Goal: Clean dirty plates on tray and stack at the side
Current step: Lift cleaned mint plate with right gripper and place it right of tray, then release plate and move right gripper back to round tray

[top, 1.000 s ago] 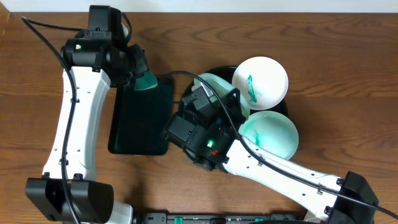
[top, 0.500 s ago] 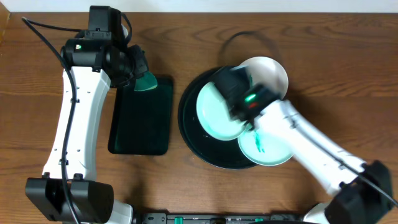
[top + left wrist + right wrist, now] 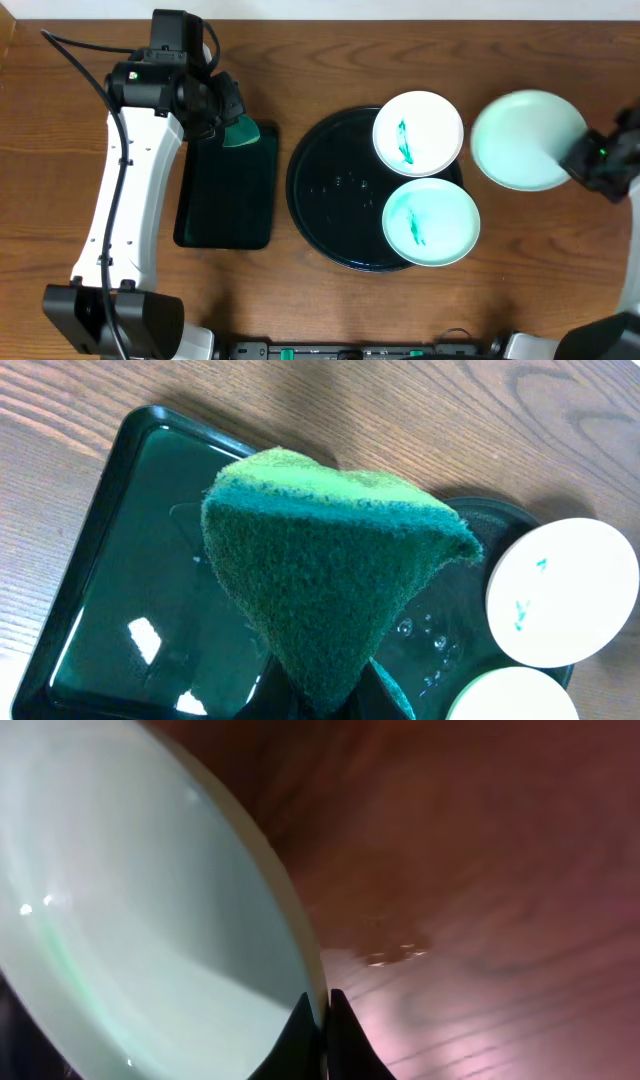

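The round black tray (image 3: 330, 190) holds a white plate (image 3: 418, 132) with a green streak at its far right rim and a mint-green plate (image 3: 431, 222) with a green streak at its near right. My right gripper (image 3: 588, 158) is shut on the rim of a clean mint-green plate (image 3: 525, 140), held over bare wood right of the tray; the wrist view shows the rim (image 3: 150, 900) pinched between the fingers (image 3: 322, 1010). My left gripper (image 3: 222, 112) is shut on a green sponge (image 3: 330, 560), held above the rectangular tray.
A rectangular black tray (image 3: 228, 190) with wet sheen lies left of the round tray. Water droplets sit on the round tray's bare left half (image 3: 420, 640). Brown wood tabletop (image 3: 560, 250) surrounds both trays.
My right arm has swung from over the round tray to the far right, carrying the mint-green plate off the tray. The left arm with the sponge has barely moved.
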Available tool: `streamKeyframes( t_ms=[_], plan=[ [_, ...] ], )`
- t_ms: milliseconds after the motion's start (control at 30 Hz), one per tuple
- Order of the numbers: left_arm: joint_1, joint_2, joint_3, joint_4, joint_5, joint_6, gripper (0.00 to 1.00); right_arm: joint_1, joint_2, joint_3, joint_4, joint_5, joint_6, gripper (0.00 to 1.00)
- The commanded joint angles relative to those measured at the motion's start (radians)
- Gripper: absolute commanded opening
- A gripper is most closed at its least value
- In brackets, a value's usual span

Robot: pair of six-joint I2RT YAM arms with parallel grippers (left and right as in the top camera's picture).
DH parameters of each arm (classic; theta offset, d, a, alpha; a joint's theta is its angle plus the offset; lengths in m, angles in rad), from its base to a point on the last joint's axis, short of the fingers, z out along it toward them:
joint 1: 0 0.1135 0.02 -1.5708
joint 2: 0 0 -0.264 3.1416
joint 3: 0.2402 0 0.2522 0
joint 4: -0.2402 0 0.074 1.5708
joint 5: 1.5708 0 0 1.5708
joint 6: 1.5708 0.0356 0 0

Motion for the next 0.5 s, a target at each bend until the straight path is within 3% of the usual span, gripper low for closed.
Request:
streamKeyframes(
  t_ms=[0,200,467],
  plan=[
    [0.000,0.005,-0.006,-0.002,0.006,0.017,0.07,-0.116,0.038,-0.135,0.085,-0.027,-0.053,0.01],
    [0.000,0.005,-0.006,-0.002,0.006,0.017,0.07,-0.142,0.156,-0.315,0.330,-0.019,-0.075,0.01],
    [0.000,0.005,-0.006,0.001,0.006,0.017,0.07,-0.138,0.312,-0.333,0.513,-0.111,-0.163,0.01]
  ],
)
